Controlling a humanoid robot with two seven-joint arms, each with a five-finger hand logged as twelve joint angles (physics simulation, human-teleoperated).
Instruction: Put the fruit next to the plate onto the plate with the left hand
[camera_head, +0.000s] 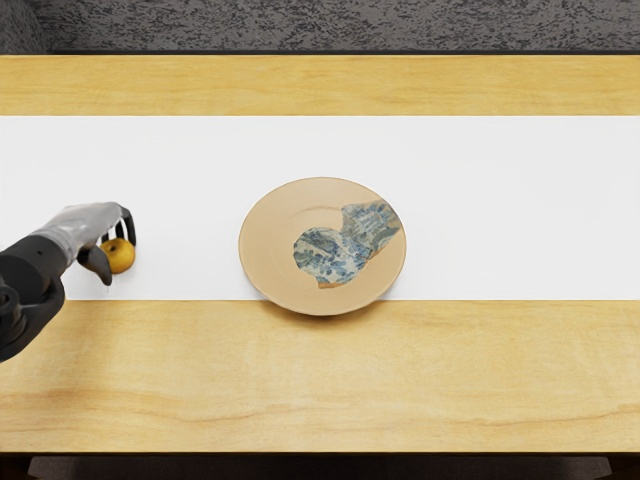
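Note:
A small orange fruit (120, 256) lies on the white runner, well to the left of a tan plate (270, 235) with a blue and white pattern. My left hand (108, 243) comes in from the left edge and sits right over the fruit. Its dark fingers (127, 225) curl around the fruit's far side and the thumb (98, 263) hangs on its near side. The fruit rests on the cloth, and the fingers seem to close around it. The right arm does not show.
A white runner (480, 200) crosses the wooden table (320, 380) from side to side. The plate overhangs the runner's front edge slightly. A dark wall runs along the back.

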